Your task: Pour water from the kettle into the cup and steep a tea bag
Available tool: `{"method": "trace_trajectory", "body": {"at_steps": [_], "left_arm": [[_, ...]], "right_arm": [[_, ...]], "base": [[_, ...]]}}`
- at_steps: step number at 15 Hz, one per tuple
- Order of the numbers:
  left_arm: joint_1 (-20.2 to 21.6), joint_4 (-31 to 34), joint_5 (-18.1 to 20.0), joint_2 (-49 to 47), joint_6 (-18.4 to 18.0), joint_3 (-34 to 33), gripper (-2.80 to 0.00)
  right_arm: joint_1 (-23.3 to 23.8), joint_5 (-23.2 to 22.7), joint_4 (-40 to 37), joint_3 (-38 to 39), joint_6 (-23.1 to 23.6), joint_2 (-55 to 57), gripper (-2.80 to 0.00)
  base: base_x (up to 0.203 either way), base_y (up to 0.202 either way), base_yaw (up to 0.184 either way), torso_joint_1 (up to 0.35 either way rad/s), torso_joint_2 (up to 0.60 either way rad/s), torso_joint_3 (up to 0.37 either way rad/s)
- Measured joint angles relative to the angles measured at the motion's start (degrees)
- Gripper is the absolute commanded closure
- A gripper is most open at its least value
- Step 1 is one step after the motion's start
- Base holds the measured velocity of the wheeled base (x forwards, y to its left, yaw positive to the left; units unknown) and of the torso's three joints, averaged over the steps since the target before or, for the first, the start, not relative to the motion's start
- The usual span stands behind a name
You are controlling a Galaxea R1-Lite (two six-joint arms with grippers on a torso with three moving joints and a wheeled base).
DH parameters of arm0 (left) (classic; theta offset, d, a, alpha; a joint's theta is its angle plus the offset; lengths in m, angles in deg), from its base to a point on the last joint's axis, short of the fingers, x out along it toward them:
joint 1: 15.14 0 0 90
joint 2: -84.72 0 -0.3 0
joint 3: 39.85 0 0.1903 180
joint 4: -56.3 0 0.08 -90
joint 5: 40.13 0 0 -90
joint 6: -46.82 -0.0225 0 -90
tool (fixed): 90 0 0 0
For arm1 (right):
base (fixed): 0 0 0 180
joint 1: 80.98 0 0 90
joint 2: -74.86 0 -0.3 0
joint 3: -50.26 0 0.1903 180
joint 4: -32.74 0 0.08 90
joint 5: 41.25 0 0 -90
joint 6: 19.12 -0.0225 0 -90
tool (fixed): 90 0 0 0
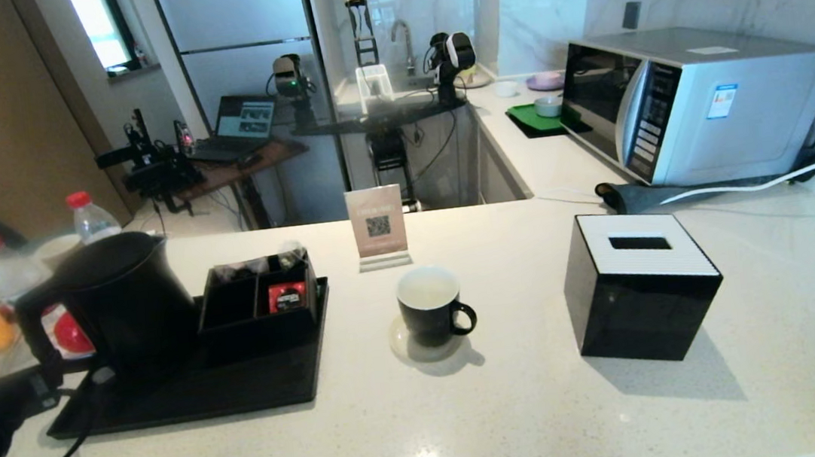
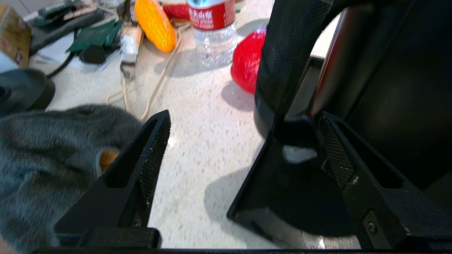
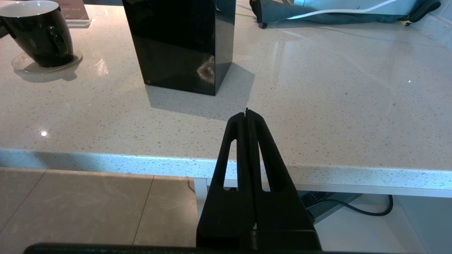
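A pale speckled kitchen counter [image 1: 518,414] fills the scene. At its left side, a tall black kettle [image 1: 124,304] stands on the left end of a flat black tray [image 1: 191,399], its loop handle [image 1: 36,335] facing left. On the same tray, just right of the kettle, sits a black divided box [image 1: 256,305] holding small packets.

The left gripper [image 2: 243,141] is at the kettle's handle, low down near the tray's corner. Its two fingers are spread wide apart: one finger [image 2: 339,158] lies between the handle and the kettle's body, the other finger [image 2: 152,151] is out over bare counter to the left, and neither is pressed against the handle. A water bottle [image 2: 213,30] with a red label and a red round object [image 2: 247,65] lie on the counter beyond it.

Near the middle of the counter, well right of the tray, a small black cup [image 1: 431,305] with a white inside rests on a clear coaster [image 1: 409,349], handle pointing right. A black tissue box [image 1: 637,287] stands further right, and a microwave [image 1: 697,100] sits at the far right.

The right gripper [image 3: 247,114] hangs at the near edge of the counter, in front of the tissue box, its fingers pressed together and holding nothing.
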Motion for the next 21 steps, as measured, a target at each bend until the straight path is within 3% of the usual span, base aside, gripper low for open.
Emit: {"method": "trace_trajectory", "body": {"at_steps": [14, 21], "left_arm": [[0.37, -0.01, -0.46, -5.64, -0.47, 7.85, -2.80], [1.00, 0.06, -0.29, -7.86, -2.57, 10.95, -2.80]], "right_arm": [[0.00, 0.02, 0.00, 0.00, 0.00, 0.00, 0.00], [0.00, 0.00, 0.02, 0.00, 0.01, 0.00, 0.00]], "base": [[0.000, 0.000, 0.000, 0.000, 0.00, 0.000], [0.000, 0.000, 0.000, 0.000, 0.00, 0.000]]}}
